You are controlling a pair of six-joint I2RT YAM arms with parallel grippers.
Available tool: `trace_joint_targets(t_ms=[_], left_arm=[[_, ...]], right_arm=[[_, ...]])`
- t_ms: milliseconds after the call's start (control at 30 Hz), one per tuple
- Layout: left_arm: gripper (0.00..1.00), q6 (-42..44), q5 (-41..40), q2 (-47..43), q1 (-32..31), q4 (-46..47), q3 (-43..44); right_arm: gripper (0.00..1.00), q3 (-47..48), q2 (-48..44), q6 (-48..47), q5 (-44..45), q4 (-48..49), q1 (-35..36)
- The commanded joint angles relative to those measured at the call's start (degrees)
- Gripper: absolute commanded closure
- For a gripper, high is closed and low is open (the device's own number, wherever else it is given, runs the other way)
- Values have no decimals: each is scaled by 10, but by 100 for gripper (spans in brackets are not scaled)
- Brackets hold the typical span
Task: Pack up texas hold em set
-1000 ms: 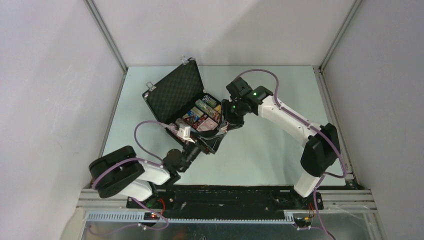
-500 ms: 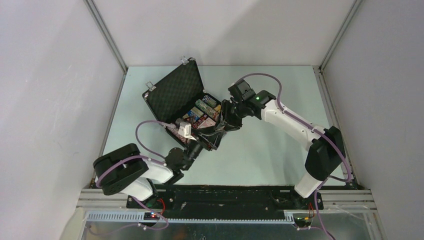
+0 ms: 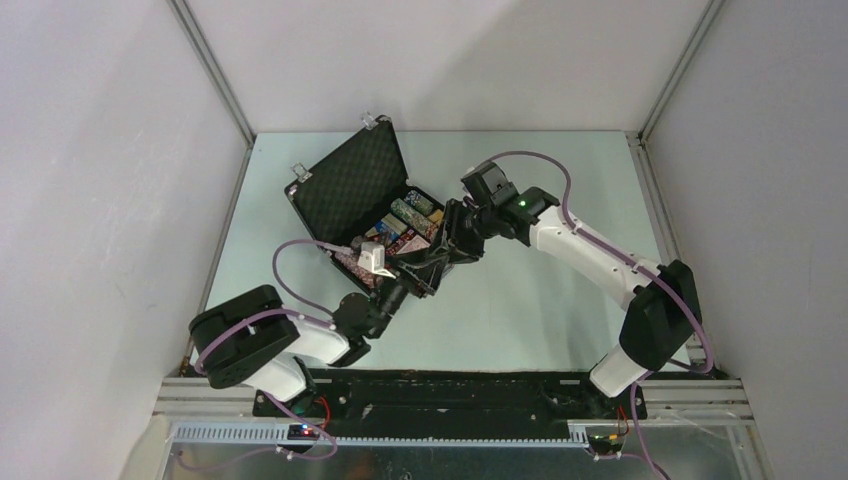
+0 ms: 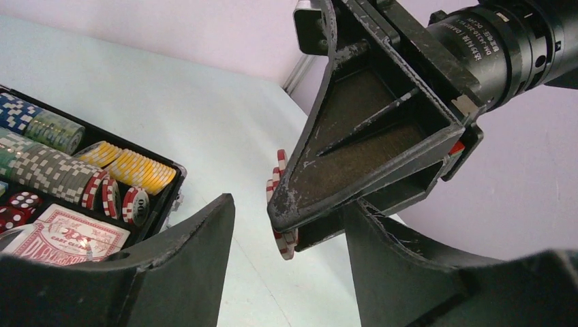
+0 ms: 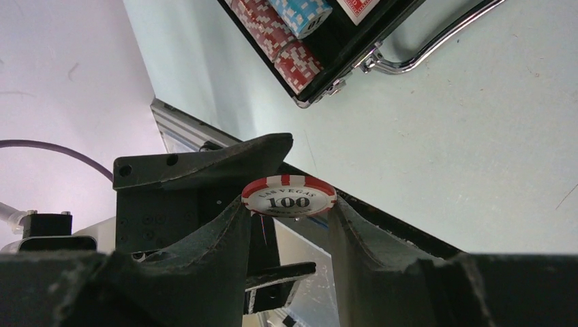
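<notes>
Pale green table (image 3: 520,300) bears the open case (image 3: 350,185), just beside my grippers. My right gripper (image 5: 290,203) pinches red-and-white chips (image 5: 289,195) outside it; my left gripper (image 4: 290,212) stands open, jaws flanking those chips.

Held chip (image 4: 285,246): from my left wrist I get only slivers of red-and-white edge behind the right gripper (image 4: 286,231); I can't say whether it's one chip or several.
Card deck (image 4: 68,235): its near end sits behind my left finger (image 4: 170,272).
Dice (image 4: 17,204): cut by the left edge, count unclear.
Case (image 5: 344,48): my right wrist shows only a corner; the top edge takes the rest.
Handle (image 5: 436,39): runs off the top edge.
Chip rows (image 3: 410,215): from the top view, markings too small to read.
</notes>
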Motion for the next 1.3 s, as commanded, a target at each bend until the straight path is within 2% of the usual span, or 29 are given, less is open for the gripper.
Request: trace_joint_targets(t_ms=[0,533,667,733,767,800,867,1033,1167,1267], left_arm=[[34,31,-24,-7,-3,47,16],[42,103,-26,-37,-3,47,27],[66,117,-27,-47,-3,47,27],[84,127,-25,-55,-3,47,26],[96,132,-23,-61,-3,47,25],[98,141,-15,-64,-3,47,24],[100,154,-3,-70,-4,47,23],[100,159,-10,-74,-5,46,11],[100,162,-18,-78,-5,47,-4],[100,165,-13,-96,-3,36,-19]], right_arm=[[80,-3,-36,22,-15,31,2],[81,-46,-74,80,-76,92,-4],[81,-57,-82,96,-95,109,-4],[81,-58,-86,99,-99,111,-4],[79,-59,-89,98,-99,111,-5],[78,-59,-91,97,-99,111,-5],[75,-58,-95,93,-95,108,-10],[45,-59,-106,78,-90,101,-31],[28,-67,-118,71,-88,102,-53],[22,-72,-131,61,-88,97,-76]])
